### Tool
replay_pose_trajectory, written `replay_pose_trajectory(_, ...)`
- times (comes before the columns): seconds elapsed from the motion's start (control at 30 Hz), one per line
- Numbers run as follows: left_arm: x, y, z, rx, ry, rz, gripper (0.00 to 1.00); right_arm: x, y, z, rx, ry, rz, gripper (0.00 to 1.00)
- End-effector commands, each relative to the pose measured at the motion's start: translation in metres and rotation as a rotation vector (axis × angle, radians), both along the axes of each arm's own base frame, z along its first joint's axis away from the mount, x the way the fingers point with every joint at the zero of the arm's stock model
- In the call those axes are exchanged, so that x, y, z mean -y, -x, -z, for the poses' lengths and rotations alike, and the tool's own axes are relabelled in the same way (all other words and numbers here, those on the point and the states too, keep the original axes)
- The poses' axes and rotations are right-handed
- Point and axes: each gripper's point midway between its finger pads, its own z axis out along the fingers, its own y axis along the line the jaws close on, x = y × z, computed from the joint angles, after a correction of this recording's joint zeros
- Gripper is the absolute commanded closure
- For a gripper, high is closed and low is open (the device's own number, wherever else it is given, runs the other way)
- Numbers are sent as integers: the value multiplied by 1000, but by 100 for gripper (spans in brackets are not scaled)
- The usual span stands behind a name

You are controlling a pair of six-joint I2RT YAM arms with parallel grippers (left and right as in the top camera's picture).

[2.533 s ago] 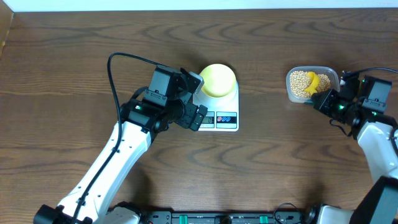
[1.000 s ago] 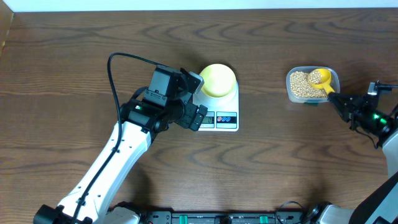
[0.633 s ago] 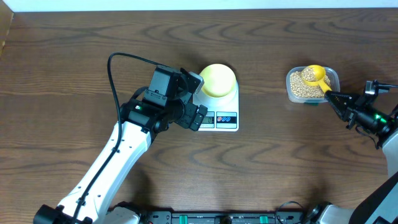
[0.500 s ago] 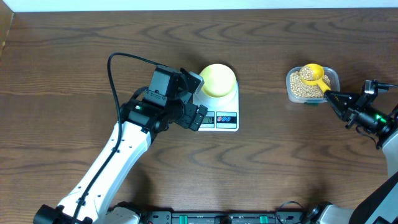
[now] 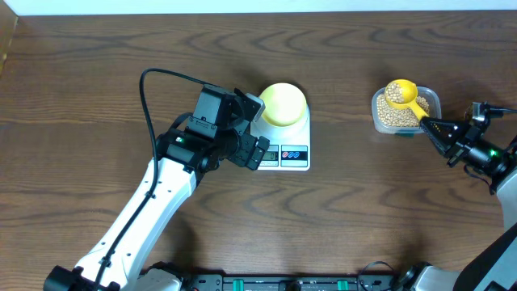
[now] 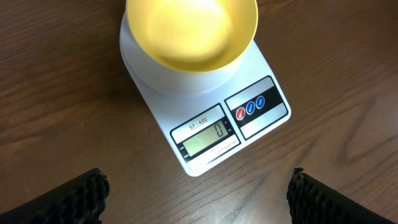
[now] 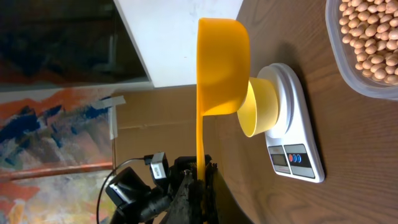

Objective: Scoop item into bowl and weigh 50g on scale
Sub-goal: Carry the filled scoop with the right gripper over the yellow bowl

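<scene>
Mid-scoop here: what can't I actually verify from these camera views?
Right wrist: the scoop shows only its outer wall, contents hidden; the tub is cut by the right edge.
Overhead: the left gripper covers part of the scale; its digits are too small.
Left wrist: the bowl is cut by the top edge, interior washed out.
</scene>
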Motion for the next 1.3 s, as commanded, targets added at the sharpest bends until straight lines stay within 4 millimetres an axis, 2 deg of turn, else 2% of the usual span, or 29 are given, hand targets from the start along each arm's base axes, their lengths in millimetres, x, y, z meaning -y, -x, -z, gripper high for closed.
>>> replay_pose_trajectory(0.0,-1,1,4,-6,-14,4,6,-10,2,-3,16,-30,-45,99)
replay_pose_trajectory(0.13,-1,1,4,-6,-13,4,6,-34,-3,-2,50,16,-115,99)
replay_pose_trajectory(0.3,-1,1,4,-6,-14,4,6,-59,-15,7,-23,61,-138,99)
replay_pose_trajectory(0.63,-1,1,4,-6,-13,4,6,-120,-40,-15,72,113,-212,99)
replay_pose_trajectory(0.87,-1,1,4,-6,-13,4,6,-154,-46,-8,88,186,-212,99)
replay_pose_trajectory(1.1,-1,1,4,-6,-14,4,6,-187,-52,5,279,416,-214,99)
replay_pose_trajectory(1.27,-1,1,4,-6,-13,4,6,-200,-54,11,402,557,-219,99)
